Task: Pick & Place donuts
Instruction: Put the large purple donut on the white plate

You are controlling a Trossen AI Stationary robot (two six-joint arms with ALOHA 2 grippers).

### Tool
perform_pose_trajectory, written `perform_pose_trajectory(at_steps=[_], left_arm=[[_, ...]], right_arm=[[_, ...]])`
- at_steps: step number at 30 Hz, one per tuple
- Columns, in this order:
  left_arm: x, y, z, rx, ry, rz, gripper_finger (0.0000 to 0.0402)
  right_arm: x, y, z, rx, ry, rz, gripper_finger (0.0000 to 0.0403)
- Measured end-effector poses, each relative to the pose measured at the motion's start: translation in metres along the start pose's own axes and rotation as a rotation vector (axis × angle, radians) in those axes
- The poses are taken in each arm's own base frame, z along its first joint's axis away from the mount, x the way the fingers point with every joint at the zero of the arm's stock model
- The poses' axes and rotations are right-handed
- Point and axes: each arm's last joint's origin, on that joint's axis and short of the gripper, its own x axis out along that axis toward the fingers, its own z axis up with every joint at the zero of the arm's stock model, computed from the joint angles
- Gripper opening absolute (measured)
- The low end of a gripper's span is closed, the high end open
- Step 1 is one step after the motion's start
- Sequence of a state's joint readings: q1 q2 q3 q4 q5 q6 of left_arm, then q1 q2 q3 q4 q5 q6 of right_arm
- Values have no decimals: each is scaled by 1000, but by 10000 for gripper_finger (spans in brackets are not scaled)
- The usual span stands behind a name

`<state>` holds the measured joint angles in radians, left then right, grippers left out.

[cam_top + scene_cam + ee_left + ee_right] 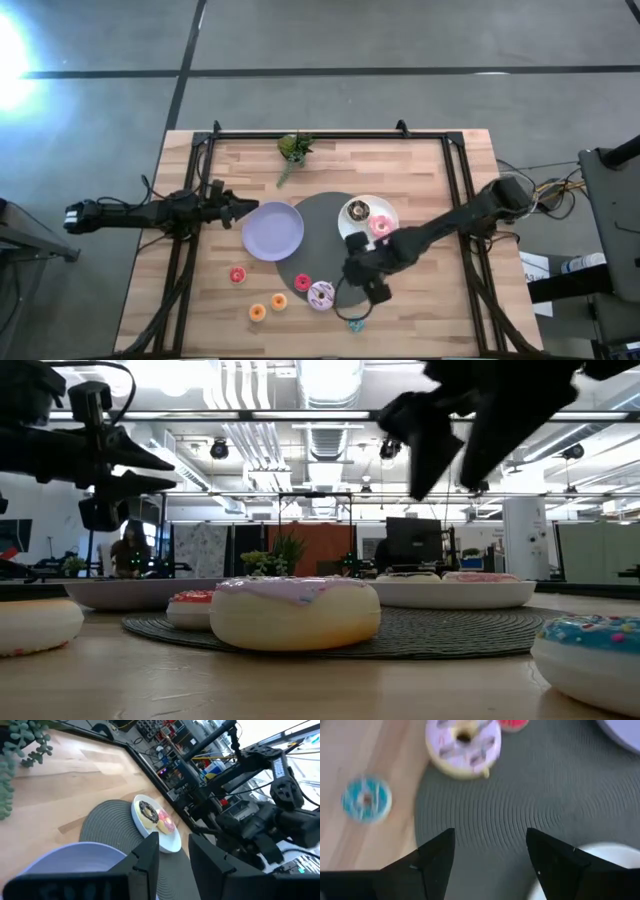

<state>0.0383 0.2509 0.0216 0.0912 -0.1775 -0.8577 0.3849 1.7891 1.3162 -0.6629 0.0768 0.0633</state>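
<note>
Several toy donuts lie at the near side of the table: a red one [237, 275], two orange ones [257, 312] [279, 301], a teal one [356, 324] [366, 799], and on the mat's near rim a red-pink one [303, 283] and a larger pink-white frosted one [321, 295] [463, 742]. A brown-topped donut [357, 210] and a pink one [380, 226] rest in the white plate [390, 213]. My right gripper [366, 282] [490, 855] hangs open above the dark mat, right of the frosted donut. My left gripper [248, 208] [172, 855] hovers open at the left rim of the lavender plate [273, 231].
A round dark woven mat [325, 250] lies mid-table under the edges of both plates. A small green plant [293, 150] stands near the far edge. Black frame rails run along the table's left, right and far sides. Bare wood shows at the near left corner.
</note>
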Motion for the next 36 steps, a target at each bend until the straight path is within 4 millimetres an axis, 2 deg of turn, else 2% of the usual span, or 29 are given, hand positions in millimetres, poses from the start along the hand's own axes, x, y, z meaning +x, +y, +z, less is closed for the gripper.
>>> perform_pose_trajectory(at_steps=[4,9,12,16,19,27,32,36], left_arm=[[1,0,-1,1,17,-6,80],[1,1,-3,6,61,-14,80],[1,2,-5,11,87,-3,80],[1,3,-6,11,112,-5,80],[1,3,-7,12,126,-9,80],[1,4,-8,11,144,-9,80],[1,4,-8,10,147,-8,80],[1,4,-8,19,147,-8,80]], right_arm=[[23,0,13,120,-17,-6,242],[50,3,38,160,-50,1,249],[62,5,47,199,-56,5,253],[69,5,54,268,-94,13,256],[71,5,56,294,-117,18,253],[95,8,53,297,-84,36,230],[95,7,52,311,-73,33,213],[95,6,47,341,-15,21,174]])
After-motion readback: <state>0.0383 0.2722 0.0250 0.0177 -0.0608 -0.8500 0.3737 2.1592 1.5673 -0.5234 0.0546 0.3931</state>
